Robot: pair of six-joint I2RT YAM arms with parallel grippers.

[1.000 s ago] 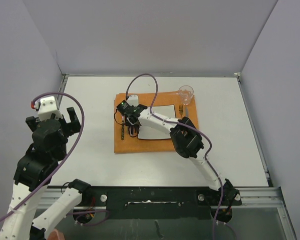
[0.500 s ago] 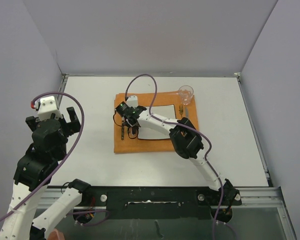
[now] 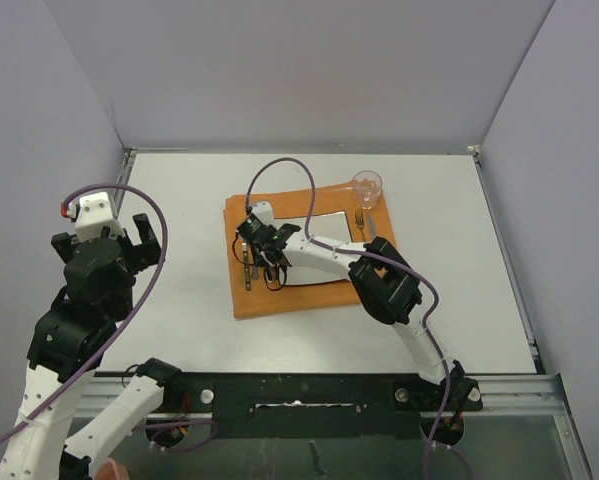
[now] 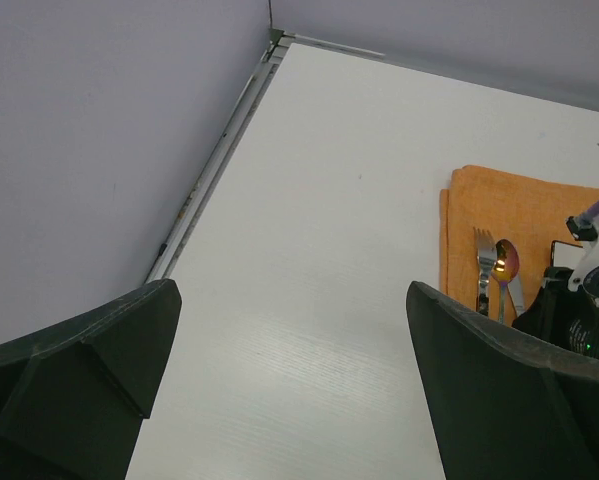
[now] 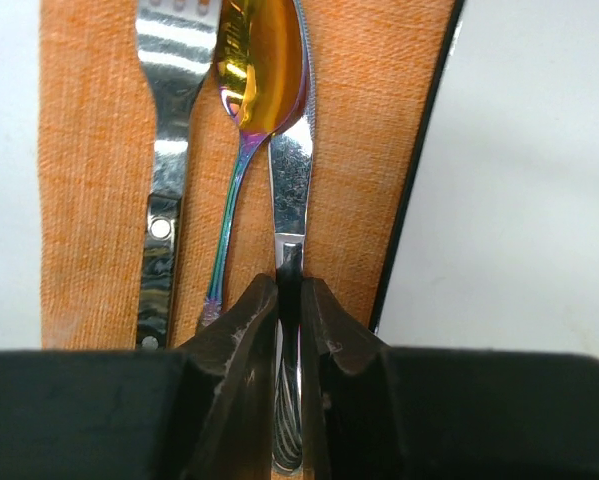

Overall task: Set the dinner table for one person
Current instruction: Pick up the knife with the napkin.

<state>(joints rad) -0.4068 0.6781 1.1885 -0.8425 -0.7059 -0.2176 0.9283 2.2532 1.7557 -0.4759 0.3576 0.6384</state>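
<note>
On the dinner table lies an orange mat with a white plate on it. Left of the plate a fork, a spoon and a knife lie side by side on the mat. My right gripper is down on the mat's left part, shut on the knife's handle. My left gripper hangs open over the table's left side, with nothing between its fingers. The fork and spoon also show in the left wrist view.
A clear glass stands at the mat's far right corner. A second small fork lies right of the plate. Grey walls close the table on three sides, and a metal rail edges it on the left.
My right gripper has closed on the knife handle and shifted a little toward the near edge. The mat has turned slightly with it. The left arm has not moved.
</note>
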